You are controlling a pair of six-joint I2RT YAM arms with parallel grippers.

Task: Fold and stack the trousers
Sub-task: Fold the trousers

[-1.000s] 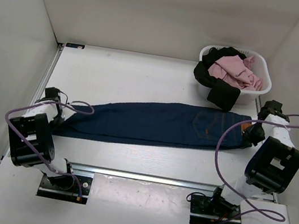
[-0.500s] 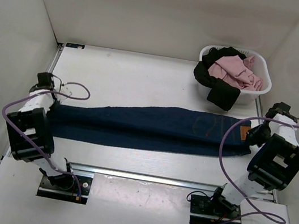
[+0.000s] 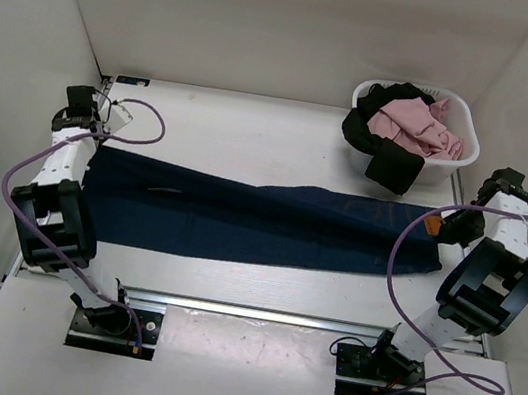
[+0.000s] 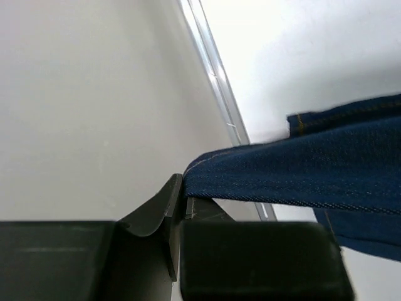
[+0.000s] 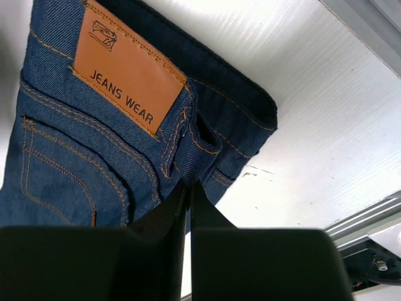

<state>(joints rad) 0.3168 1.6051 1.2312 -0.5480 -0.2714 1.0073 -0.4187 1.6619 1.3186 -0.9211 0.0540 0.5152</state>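
Note:
The dark navy jeans lie stretched left to right across the table, folded lengthwise. My left gripper is at the far left by the wall and is shut on the leg hem. My right gripper is at the right end, shut on the waistband beside the tan leather patch that reads JEANS WEAR. Both ends are raised a little off the table.
A white laundry basket stands at the back right with a pink garment and a black garment spilling over its front rim. White walls close in the left, back and right. A metal rail runs along the near edge.
My left gripper has moved away from me, pulling the jeans straighter and further back. The left end has gone toward the back-left wall; the legs now lie spread wider.

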